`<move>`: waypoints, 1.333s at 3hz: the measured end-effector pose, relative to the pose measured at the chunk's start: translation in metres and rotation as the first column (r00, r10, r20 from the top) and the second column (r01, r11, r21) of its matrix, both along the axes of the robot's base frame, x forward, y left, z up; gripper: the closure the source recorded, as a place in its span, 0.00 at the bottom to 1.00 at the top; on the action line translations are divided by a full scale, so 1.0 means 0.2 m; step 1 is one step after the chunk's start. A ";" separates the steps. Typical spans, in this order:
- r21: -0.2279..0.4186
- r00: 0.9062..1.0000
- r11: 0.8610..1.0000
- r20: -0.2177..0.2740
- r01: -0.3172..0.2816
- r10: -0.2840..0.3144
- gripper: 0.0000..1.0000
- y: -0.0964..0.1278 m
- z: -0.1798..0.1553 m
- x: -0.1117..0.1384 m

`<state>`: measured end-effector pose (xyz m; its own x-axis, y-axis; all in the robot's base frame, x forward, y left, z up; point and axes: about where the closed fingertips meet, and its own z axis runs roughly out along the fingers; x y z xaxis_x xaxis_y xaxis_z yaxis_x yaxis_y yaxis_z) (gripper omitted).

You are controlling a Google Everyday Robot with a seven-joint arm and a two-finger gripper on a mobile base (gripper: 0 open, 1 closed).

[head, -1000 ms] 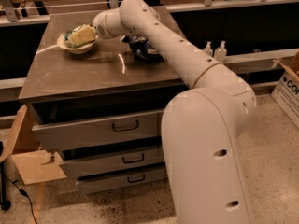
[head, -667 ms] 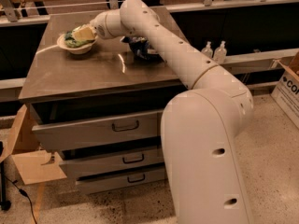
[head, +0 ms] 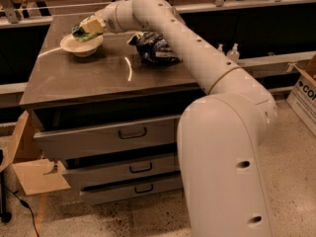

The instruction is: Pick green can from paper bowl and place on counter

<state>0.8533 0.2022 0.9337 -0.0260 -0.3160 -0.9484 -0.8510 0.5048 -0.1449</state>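
Note:
The green can [head: 79, 32] hangs just above the paper bowl [head: 81, 45], clear of its rim. My gripper [head: 88, 27] is at the far left corner of the counter [head: 98, 78] and is shut on the can, with a pale yellow finger [head: 93, 23] lying over the can's right end. The off-white bowl sits on the counter right under the can and looks empty. My arm reaches in from the lower right, across the back of the counter.
A blue-and-white snack bag [head: 155, 49] lies on the counter behind my arm. Three black-handled drawers [head: 132, 132] are below. A cardboard box [head: 303, 90] stands at the right and cardboard flaps [head: 29, 167] at the lower left. Small bottles [head: 232, 51] stand on the ledge behind.
The gripper has risen a little with the green can, which lay in the bowl before and is now above it. The bowl has stayed in place.

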 end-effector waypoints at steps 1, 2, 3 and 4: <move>-0.008 0.997 0.999 0.069 0.042 -0.042 1.00 -0.16 0.19 -0.04; -0.018 0.993 0.995 0.065 0.097 -0.096 1.00 -0.36 0.28 -0.19; -0.014 0.988 0.988 0.023 0.152 -0.152 1.00 -0.53 0.33 -0.41; -0.021 0.982 0.985 -0.071 0.173 -0.174 1.00 -0.58 0.25 -0.66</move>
